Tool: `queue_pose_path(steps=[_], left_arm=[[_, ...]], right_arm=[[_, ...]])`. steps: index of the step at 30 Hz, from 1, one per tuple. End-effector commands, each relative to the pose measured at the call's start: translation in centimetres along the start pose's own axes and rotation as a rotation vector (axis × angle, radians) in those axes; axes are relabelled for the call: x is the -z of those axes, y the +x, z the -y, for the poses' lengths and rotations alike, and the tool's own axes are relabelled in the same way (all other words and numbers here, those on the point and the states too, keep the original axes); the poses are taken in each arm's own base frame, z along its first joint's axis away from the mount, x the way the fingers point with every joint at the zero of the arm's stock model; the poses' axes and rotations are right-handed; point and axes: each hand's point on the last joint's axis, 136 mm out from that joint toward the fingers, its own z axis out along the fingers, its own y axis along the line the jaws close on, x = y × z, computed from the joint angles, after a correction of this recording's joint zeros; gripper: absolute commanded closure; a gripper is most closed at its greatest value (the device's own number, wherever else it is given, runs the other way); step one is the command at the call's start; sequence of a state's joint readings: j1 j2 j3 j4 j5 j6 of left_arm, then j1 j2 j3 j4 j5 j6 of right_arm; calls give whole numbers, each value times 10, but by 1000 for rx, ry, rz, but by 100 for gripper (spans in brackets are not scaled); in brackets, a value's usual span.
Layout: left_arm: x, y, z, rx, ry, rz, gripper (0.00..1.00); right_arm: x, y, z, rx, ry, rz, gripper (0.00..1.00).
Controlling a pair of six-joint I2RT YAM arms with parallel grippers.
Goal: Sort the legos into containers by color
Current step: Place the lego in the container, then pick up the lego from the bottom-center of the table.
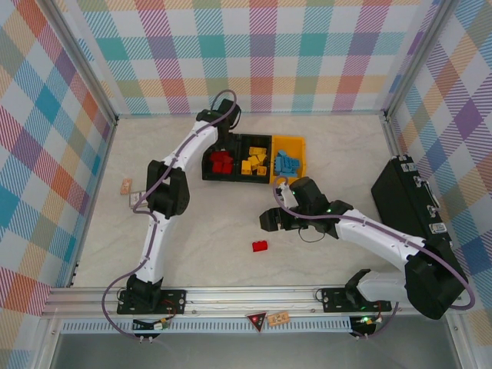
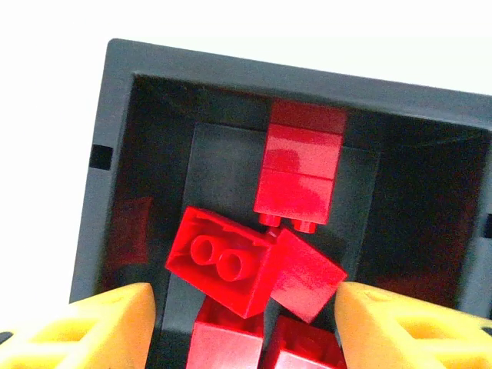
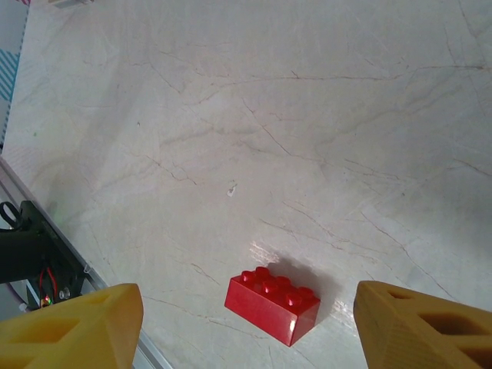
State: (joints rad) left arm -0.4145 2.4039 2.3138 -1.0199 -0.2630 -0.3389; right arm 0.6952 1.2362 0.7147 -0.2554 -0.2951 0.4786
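The left gripper (image 2: pixel 244 307) hangs over the left black bin (image 2: pixel 115 154). Its yellow-orange fingers (image 2: pixel 92 323) stand apart and grip nothing. Inside the bin's walls lies a heap of red bricks (image 2: pixel 227 261). One more red brick (image 2: pixel 300 181) lies against the far wall, with bare floor on either side of it. From above, the three bins sit joined in a row toward the far middle of the table. The middle black bin (image 1: pixel 254 137) holds yellow bricks (image 1: pixel 255 163), and the yellow bin (image 1: pixel 290 139) holds blue bricks (image 1: pixel 286 163).

The right gripper (image 3: pixel 247 300) hovers over a lone red brick (image 3: pixel 273 307) on the marble table (image 3: pixel 231 115). Its jaws are wide, one finger to each side of the brick, neither touching it. Open table surrounds this brick, and the bins are well apart from it. The metal rail (image 3: pixel 46 254) runs along the near edge. A black case (image 1: pixel 407 192) lies along the right edge, and two small cards (image 1: pixel 127 186) lie near the left edge.
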Motion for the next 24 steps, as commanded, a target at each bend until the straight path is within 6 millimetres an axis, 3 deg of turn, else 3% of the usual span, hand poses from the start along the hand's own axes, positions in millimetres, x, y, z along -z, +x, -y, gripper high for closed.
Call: queue_pose_path(steps=[1,7,13,20,24], left_arm=[[54,-7,5,-14,82,46,37],[91,25,7,-11,208,48,37],[110,100,-8,10,339,-40,37],[122,196,-52,77,370,-163,36],[124,239,-67,131,392,-218,35]], right_arm=[[6,-4,-4,43,14,-3,27],[9,10,2,82,69,-72,26],[0,28,3,82,143,-158,25],[-27,48,4,-1,260,-267,22],[-43,53,7,-37,323,-310,22]])
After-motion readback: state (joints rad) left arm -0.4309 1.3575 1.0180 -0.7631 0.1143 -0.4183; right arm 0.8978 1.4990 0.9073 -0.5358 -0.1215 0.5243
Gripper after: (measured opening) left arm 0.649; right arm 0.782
